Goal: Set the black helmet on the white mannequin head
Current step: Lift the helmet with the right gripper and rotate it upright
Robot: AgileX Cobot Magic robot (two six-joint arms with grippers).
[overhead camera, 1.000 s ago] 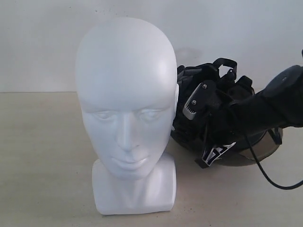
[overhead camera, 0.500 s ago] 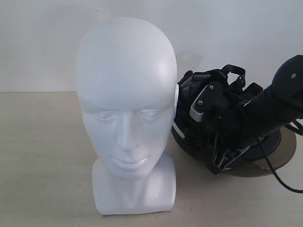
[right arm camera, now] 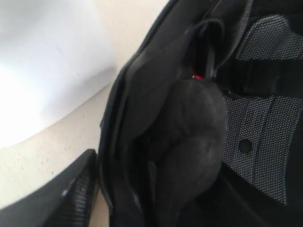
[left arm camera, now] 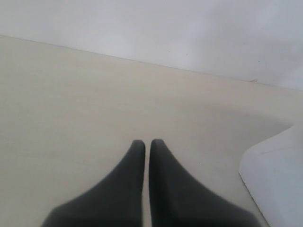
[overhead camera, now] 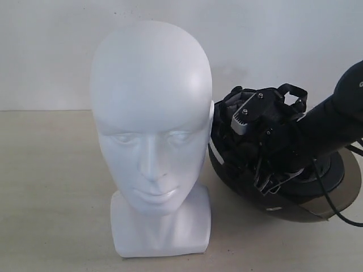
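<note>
Your left gripper [left arm camera: 143, 144] hangs over the table [overhead camera: 51, 187], fingers pressed together. Your right gripper [overhead camera: 256, 148] is at the rim of the helmet [overhead camera: 283, 201], which lies tipped just beside the head [overhead camera: 150, 124]. That gripper holds the rim.

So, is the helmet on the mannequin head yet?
No, the black helmet sits on the table beside the white mannequin head, whose crown is bare.
</note>
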